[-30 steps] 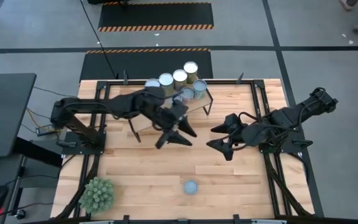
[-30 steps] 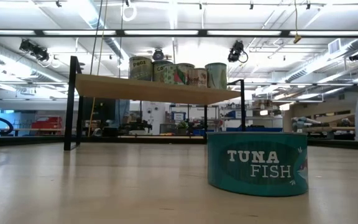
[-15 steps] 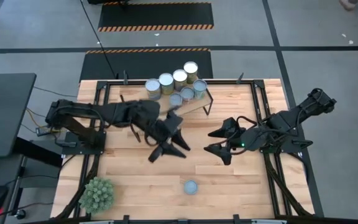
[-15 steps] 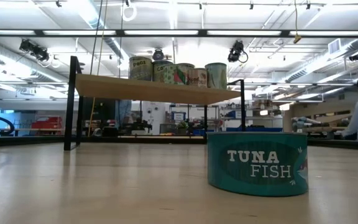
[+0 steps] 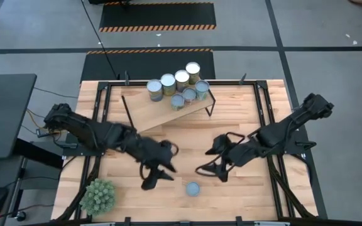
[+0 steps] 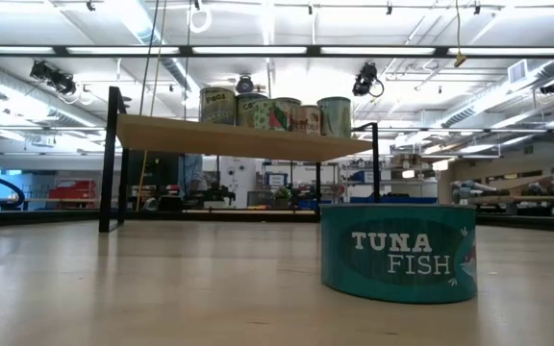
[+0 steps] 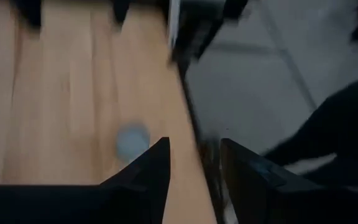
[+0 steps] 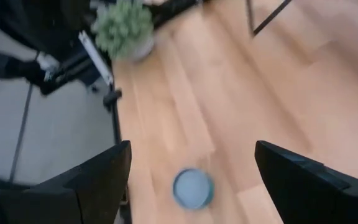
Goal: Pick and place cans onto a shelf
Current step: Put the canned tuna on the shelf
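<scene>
Cans (image 5: 178,86) on shelf (image 5: 156,110), one (tuna) (image 6: 397,252) on table, both claws empty

Seven cans (image 5: 176,88) stand upright, crowded together at the raised far end of the shelf (image 5: 153,112), a light-wood plank on thin black legs that slopes down toward the left side. Their round tops are silvery or blue-grey; the low view shows printed labels on their sides. An eighth can (image 5: 193,188), teal with "TUNA FISH" lettering and a blue-grey top, sits upright alone on the tabletop, between the left gripper's fingers (image 5: 156,178) and the right gripper's fingers (image 5: 210,171), touching neither, with both pairs empty.
</scene>
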Controlling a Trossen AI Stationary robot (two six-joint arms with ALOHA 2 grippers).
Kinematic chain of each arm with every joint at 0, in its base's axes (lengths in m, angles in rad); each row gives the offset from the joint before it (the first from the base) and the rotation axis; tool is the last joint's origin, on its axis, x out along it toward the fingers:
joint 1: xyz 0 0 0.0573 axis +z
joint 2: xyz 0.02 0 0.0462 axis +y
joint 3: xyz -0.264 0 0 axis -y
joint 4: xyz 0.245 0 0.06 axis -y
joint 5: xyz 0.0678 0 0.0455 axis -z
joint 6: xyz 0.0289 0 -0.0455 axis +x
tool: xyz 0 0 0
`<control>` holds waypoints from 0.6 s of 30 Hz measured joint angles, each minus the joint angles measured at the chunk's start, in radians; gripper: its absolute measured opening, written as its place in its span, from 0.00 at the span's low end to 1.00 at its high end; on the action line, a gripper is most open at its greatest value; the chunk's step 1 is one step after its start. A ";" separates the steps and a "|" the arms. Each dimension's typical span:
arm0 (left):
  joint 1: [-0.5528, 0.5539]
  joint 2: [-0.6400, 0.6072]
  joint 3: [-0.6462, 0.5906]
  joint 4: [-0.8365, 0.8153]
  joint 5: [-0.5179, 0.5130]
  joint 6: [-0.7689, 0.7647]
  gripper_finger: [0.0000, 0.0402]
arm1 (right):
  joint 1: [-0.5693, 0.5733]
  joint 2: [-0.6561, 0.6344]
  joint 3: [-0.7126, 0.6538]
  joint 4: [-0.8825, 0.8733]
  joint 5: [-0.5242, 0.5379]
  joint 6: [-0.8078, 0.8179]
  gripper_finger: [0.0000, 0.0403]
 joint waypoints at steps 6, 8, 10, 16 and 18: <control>-0.114 0.000 0.000 -0.232 -0.119 -0.101 0.37 | 0.000 0.117 0.002 0.095 -0.117 0.000 0.87; -0.154 0.000 0.000 -0.278 -0.156 -0.102 0.37 | 0.004 0.165 0.026 0.114 -0.136 -0.001 0.86; -0.193 0.000 0.000 -0.312 -0.198 -0.102 0.37 | 0.007 0.212 0.069 0.100 -0.145 -0.002 0.86; -0.320 0.000 0.000 -0.341 -0.323 -0.073 0.37 | 0.006 0.339 0.248 -0.002 -0.122 -0.020 0.86; -0.354 0.000 -0.007 -0.332 -0.356 -0.051 0.36 | 0.005 0.374 0.309 -0.060 -0.118 -0.029 0.86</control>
